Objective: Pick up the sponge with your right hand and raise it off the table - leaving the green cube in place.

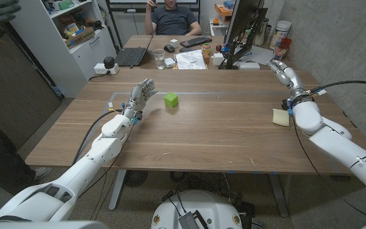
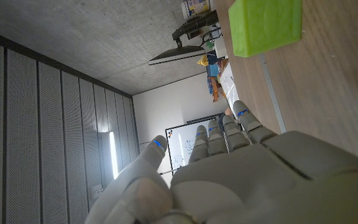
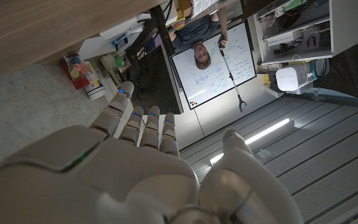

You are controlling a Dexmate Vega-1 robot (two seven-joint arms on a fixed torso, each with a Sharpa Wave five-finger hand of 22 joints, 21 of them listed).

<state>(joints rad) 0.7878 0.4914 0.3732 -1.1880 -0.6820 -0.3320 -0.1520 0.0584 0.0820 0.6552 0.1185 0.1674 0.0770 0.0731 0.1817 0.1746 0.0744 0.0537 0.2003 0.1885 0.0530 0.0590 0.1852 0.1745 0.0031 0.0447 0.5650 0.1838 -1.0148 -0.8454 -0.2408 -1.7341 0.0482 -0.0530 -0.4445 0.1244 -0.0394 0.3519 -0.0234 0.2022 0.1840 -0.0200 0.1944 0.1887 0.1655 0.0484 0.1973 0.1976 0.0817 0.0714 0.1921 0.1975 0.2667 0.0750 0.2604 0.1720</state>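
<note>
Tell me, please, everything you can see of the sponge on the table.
The sponge is a small pale yellow block, squarish with soft-looking edges, lying flat on the wooden table near its right edge. It sits just beside the right arm's wrist, and whether they touch cannot be told. The right robot hand reaches beyond it, toward the far side of the table, and does not hold it. Its texture is too small to make out.

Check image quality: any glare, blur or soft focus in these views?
Head view: even light, sharp; green cube and sponge cast faint shadows. Left wrist view: ceiling light strip blown out, left hand soft. Right wrist view: ceiling strip glares, right hand slightly blurred.
</note>
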